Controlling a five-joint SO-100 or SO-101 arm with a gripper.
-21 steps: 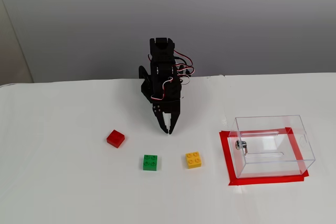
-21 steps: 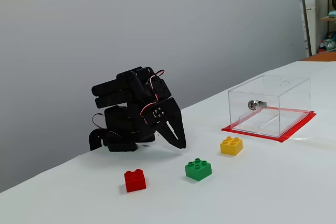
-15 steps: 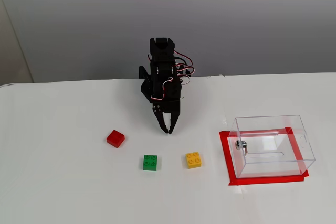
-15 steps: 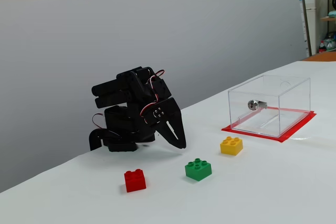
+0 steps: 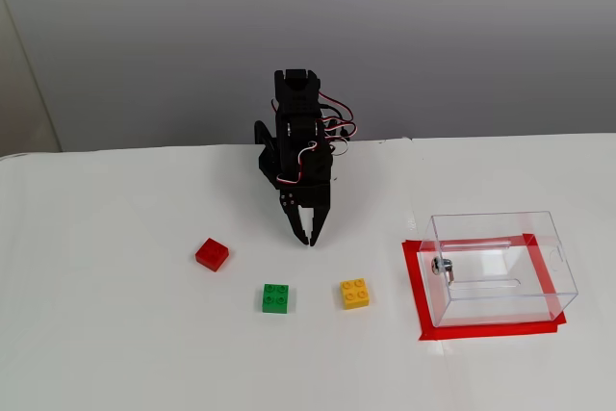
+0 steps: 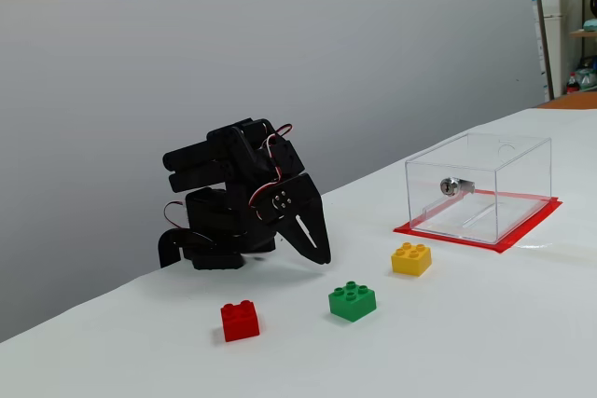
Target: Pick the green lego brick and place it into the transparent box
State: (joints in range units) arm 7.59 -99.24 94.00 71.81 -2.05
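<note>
Both fixed views show no change from before: the black two-finger gripper (image 5: 308, 239) is unmoved. Its jaws are closed, holding nothing, apart from the small green square plastic brick (image 5: 275, 297).

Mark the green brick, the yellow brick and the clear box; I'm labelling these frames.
green lego brick (image 5: 275, 297), a fixed view, studded top.
yellow brick (image 5: 354, 293), a fixed view, studded top.
transparent box (image 6: 485, 151), a fixed view, top panel.

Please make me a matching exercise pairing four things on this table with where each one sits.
Things:
1. red brick
2. green lego brick
3. yellow brick
4. transparent box

Places, in the fixed view facing the arm:
A. on the red tape
B. farthest left
C. between the other two bricks
D. the brick nearest the box

Pairs: 1-B, 2-C, 3-D, 4-A
</note>
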